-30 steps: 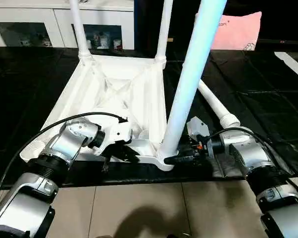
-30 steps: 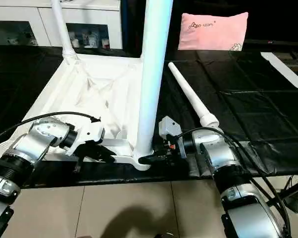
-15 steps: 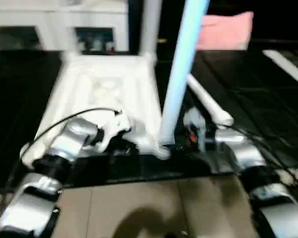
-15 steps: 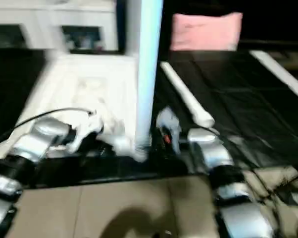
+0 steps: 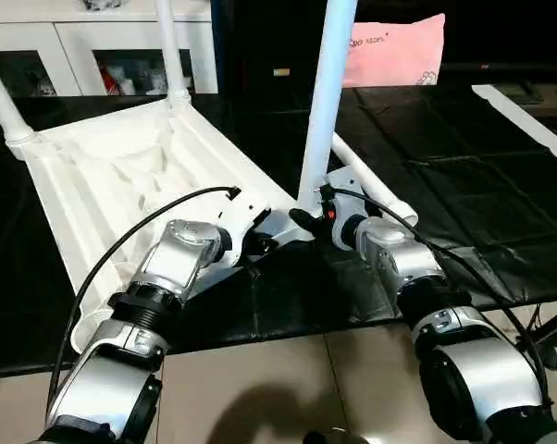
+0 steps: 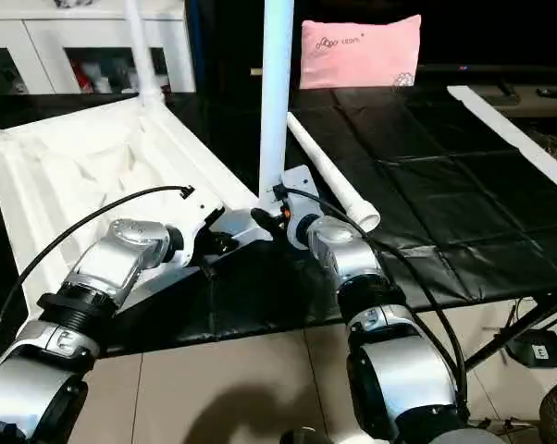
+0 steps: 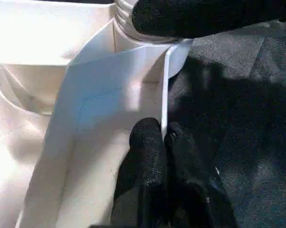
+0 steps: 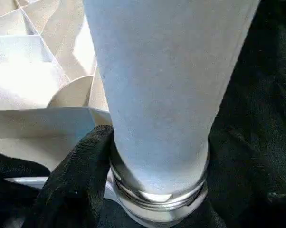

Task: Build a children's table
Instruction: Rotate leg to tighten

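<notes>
One upturned white tabletop (image 5: 121,176) lies on the black sheet (image 5: 445,176) with three legs standing and one loose leg (image 6: 329,180) beside it; left end effector (image 7: 163,137) pinches its rim, right end effector (image 5: 306,220) clasps the near leg (image 5: 323,102).
</notes>
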`<state>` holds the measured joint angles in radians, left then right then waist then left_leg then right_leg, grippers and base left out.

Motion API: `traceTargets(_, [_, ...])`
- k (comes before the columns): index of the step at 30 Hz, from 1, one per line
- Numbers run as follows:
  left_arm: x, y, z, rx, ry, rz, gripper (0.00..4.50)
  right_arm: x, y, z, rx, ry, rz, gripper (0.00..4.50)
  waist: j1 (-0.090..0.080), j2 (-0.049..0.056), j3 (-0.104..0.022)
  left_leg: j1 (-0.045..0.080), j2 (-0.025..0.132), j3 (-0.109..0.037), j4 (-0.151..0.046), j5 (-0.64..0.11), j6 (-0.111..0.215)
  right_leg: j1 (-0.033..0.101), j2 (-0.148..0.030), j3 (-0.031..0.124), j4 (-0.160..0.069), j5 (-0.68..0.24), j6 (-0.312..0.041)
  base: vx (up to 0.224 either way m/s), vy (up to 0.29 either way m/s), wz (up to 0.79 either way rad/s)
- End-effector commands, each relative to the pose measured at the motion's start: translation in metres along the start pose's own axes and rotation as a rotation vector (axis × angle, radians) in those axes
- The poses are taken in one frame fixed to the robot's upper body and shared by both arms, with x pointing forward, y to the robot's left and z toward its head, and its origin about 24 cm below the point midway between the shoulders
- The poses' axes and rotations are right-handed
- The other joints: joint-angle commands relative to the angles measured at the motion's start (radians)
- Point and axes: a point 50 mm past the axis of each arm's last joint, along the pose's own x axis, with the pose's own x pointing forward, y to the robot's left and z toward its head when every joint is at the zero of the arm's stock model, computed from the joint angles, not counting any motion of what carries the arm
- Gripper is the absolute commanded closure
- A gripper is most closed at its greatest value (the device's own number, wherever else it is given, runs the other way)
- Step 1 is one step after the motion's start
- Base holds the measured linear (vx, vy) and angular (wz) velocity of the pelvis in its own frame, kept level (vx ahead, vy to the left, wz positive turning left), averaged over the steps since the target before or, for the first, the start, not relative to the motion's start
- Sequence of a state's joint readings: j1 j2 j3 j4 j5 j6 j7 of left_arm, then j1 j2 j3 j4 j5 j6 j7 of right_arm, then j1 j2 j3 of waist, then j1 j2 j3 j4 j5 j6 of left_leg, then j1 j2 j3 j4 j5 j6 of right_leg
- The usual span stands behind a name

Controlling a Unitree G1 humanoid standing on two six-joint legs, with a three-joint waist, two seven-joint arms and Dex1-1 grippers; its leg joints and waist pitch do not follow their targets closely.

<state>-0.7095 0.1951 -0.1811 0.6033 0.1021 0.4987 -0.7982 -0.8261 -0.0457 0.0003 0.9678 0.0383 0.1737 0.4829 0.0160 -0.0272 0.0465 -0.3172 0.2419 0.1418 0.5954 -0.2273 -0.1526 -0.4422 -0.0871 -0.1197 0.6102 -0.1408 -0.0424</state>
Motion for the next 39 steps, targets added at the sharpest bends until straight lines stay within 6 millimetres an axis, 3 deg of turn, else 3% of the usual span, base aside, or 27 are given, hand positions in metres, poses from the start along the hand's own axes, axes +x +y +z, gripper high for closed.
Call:
traceTargets(1, [0.009,-0.019,0.03,0.097,-0.104,-0.065,4.5,0.02,0.056,-0.003,0.036,0.002,0.242,1.07,0.008,0.003,-0.073,-0.036,-0.031,0.031,-0.059,-0.054,0.099,0.092,-0.036,0.046,-0.064,-0.215,-0.206,0.0,0.0,0.0])
traceTargets(9, [-0.005,-0.003,0.011,0.176,-0.035,-0.089,4.5,0.004,0.025,-0.001,-0.015,-0.055,0.213,0.17,0.006,0.007,-0.07,-0.032,-0.029,0.032,-0.06,-0.098,0.095,0.09,-0.037,0.046,-0.071,-0.265,-0.199,0.0,0.0,0.0])
traceTargets(17, [-0.018,0.005,0.001,0.249,-0.024,-0.191,4.5,-0.028,-0.001,-0.006,-0.13,-0.078,0.394,0.06,0.029,0.006,-0.073,-0.024,-0.023,0.035,-0.059,-0.078,0.115,0.087,-0.037,0.051,-0.061,-0.184,-0.233,0.0,0.0,0.0])
traceTargets(18, [-0.019,0.005,0.0,0.257,-0.025,-0.201,4.5,-0.03,-0.002,-0.007,-0.136,-0.076,0.399,0.06,0.032,0.005,-0.073,-0.028,-0.024,0.034,-0.06,-0.071,0.118,0.09,-0.037,0.051,-0.059,-0.173,-0.237,0.0,0.0,0.0])
traceTargets(25, [-0.038,0.002,-0.014,0.394,0.035,-0.445,4.5,-0.061,-0.029,-0.007,-0.257,-0.059,0.499,0.06,0.053,0.008,-0.072,-0.026,-0.02,0.036,-0.061,-0.075,0.109,0.089,-0.037,0.052,-0.056,-0.162,-0.24,0.0,0.0,0.0])
traceTargets(32, [-0.04,0.001,-0.016,0.449,0.075,-0.522,4.5,-0.069,-0.024,-0.005,-0.351,-0.013,0.656,0.06,0.071,0.004,-0.071,-0.024,-0.017,0.039,-0.061,-0.091,0.094,0.087,-0.037,0.051,-0.057,-0.202,-0.222,0.0,0.0,0.0])
traceTargets(39, [-0.04,-0.003,-0.016,0.493,0.081,-0.592,4.5,-0.074,-0.02,-0.012,-0.39,0.06,0.79,0.06,0.075,0.001,-0.072,-0.029,-0.017,0.037,-0.061,-0.091,0.089,0.089,-0.039,0.052,-0.057,-0.221,-0.209,0.0,0.0,0.0])
